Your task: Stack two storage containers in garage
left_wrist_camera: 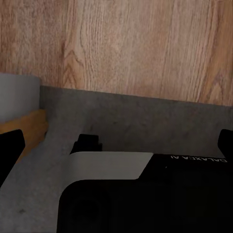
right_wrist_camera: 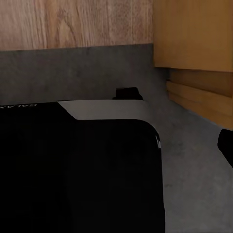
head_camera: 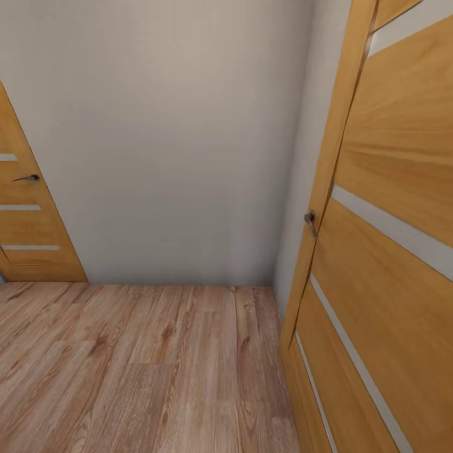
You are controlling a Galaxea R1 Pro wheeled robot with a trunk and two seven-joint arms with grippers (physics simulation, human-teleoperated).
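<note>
An open wooden door [head_camera: 390, 251] stands at three o'clock, another door [head_camera: 28, 214] at nine. Wood-plank floor [head_camera: 145, 365] meets dark grey floor [left_wrist_camera: 145, 121]. The left gripper is open and empty; the right gripper's grip can't be told.

So a wall [head_camera: 170, 138] is sitting far ahead, one door [head_camera: 28, 214] is standing far left, another door [head_camera: 384, 264] is hanging open near right, plank floor [head_camera: 145, 371] is running between them.

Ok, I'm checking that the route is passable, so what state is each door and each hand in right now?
Right-side door: appears open, swung alongside the wall.
Left-side door: looks shut, handle level.
Left hand: open, fingers wide apart, holding nothing.
Right hand: one fingertip shows, so open or shut can't be told.
</note>
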